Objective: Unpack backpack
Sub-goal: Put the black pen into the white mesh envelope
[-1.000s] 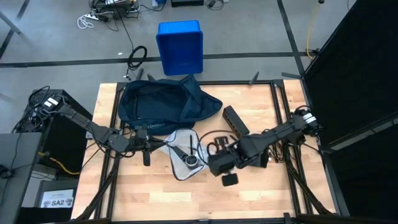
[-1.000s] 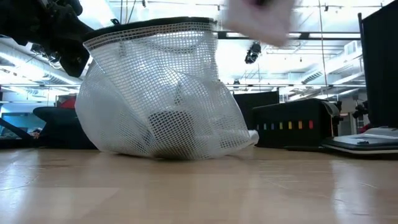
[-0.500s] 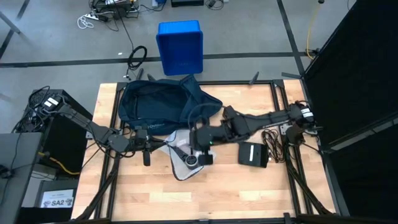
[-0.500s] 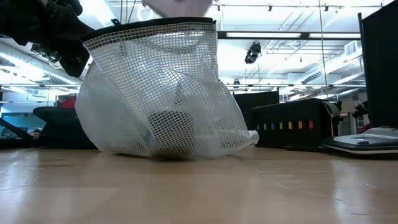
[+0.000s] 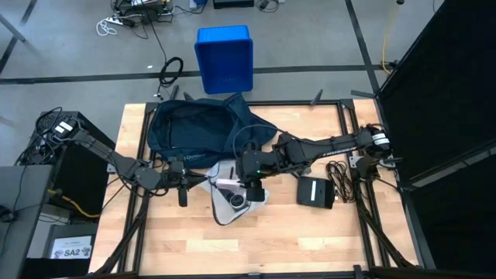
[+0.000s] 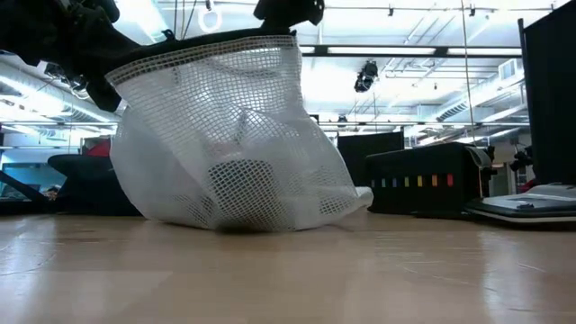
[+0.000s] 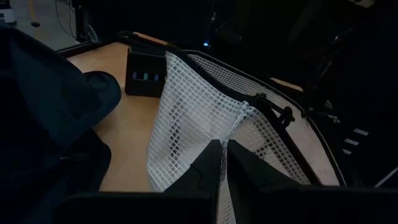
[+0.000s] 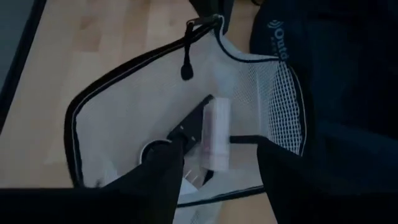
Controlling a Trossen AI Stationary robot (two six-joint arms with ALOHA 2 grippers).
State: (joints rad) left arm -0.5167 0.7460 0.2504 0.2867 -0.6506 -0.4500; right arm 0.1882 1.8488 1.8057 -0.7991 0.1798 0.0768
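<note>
Near the counter's middle, the right claw hangs fingers apart right above the mesh bag's open mouth, while the left claw is clamped on its rim, and the backpack lies toward the far edge.

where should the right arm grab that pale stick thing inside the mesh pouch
Probably across its narrow sides near the middle, coming straight down through the mesh pouch mouth, which the left gripper holds open. The pale bar is a packet seen edge-on, just let go into the pouch, and the right gripper still hangs above it with jaws open.
</note>
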